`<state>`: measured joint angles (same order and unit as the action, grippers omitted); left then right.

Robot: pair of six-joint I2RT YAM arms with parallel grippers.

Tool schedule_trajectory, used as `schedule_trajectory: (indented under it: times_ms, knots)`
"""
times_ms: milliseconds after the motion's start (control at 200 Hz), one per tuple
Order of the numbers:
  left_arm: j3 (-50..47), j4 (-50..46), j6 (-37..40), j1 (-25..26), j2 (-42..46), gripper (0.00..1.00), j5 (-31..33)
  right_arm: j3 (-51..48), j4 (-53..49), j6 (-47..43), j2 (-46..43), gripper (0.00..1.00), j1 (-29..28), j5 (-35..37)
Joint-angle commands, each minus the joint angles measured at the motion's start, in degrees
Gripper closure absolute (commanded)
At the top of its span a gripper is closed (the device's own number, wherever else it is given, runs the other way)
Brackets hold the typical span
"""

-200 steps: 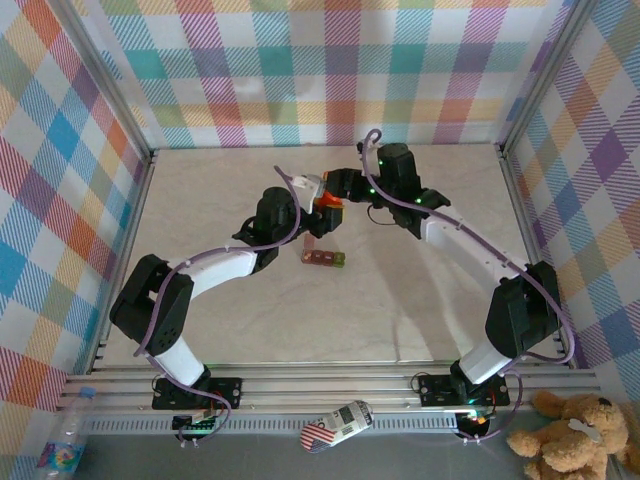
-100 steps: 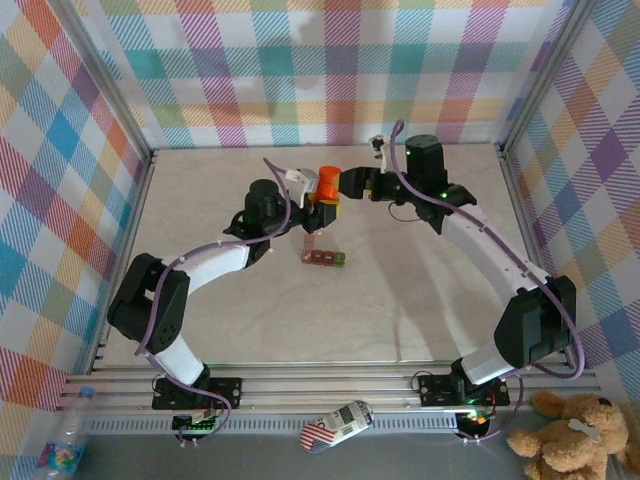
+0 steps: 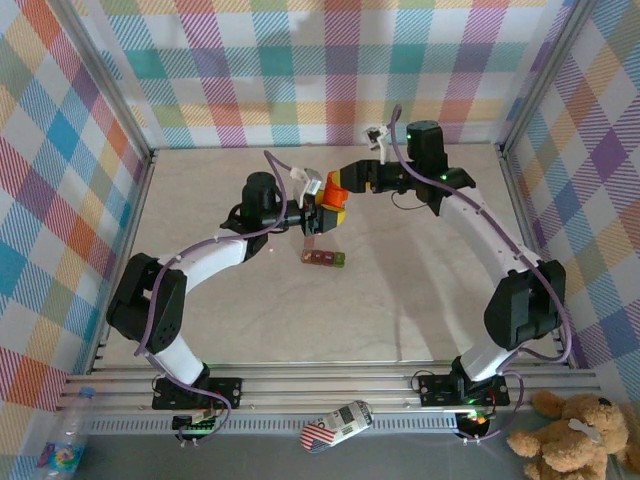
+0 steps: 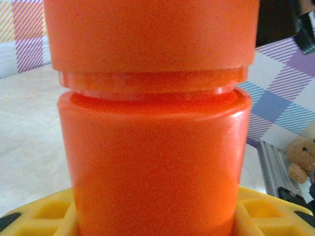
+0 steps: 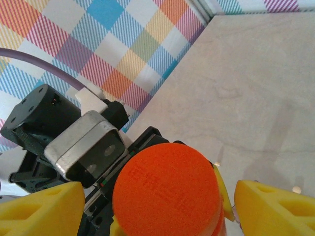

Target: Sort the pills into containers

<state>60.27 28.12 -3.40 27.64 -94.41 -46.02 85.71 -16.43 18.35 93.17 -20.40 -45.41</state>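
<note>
Top external view shows the left hand (image 3: 322,210) closed on an orange cylindrical plastic bottle (image 3: 335,196), held above the pale marbled surface (image 3: 400,300) toward its far middle. The right hand (image 3: 343,181) reaches in from the right and meets the bottle at its upper end.

Left wrist view has the bottle's body (image 4: 157,157) pressed between that hand's yellow pads (image 4: 268,211), with the wider orange cap (image 4: 152,34) seated on top.

Right wrist view looks down on the round cap (image 5: 165,191). The right hand's yellow fingers (image 5: 44,206) stand on either side of it with a gap at each side, so this hand is open and grips nothing.

A short strip of small joined box compartments, dark red-brown with a green end (image 3: 325,258), lies flat on the surface, near the bottle on its near side and clear of both hands.
</note>
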Motion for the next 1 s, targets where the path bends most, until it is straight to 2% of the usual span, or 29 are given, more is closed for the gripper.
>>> schedule_trajectory:
  times_ms: [0,330,535,750,995]
  knots:
    - [1.87,0.01,0.49,-0.3,1.74,1.0,-3.2,1.97,-1.84,-2.02,0.83,0.22,-0.76,-3.5]
    - [2.39,0.08,0.28,-0.3,1.34,1.0,-3.12,1.3,-1.59,-1.91,1.62,0.34,-1.64,-4.32]
    - [2.57,0.32,0.08,-0.31,1.25,1.0,-2.8,0.78,-1.49,-1.76,1.78,0.51,-2.13,-4.35]
    - [2.56,0.42,0.07,-0.3,1.29,1.0,-0.68,-1.66,0.02,-0.06,1.04,0.56,-2.84,-0.88]
    - [1.79,1.05,0.5,-0.3,1.81,1.0,2.63,-5.38,3.31,2.35,-0.12,0.57,-3.94,4.21]
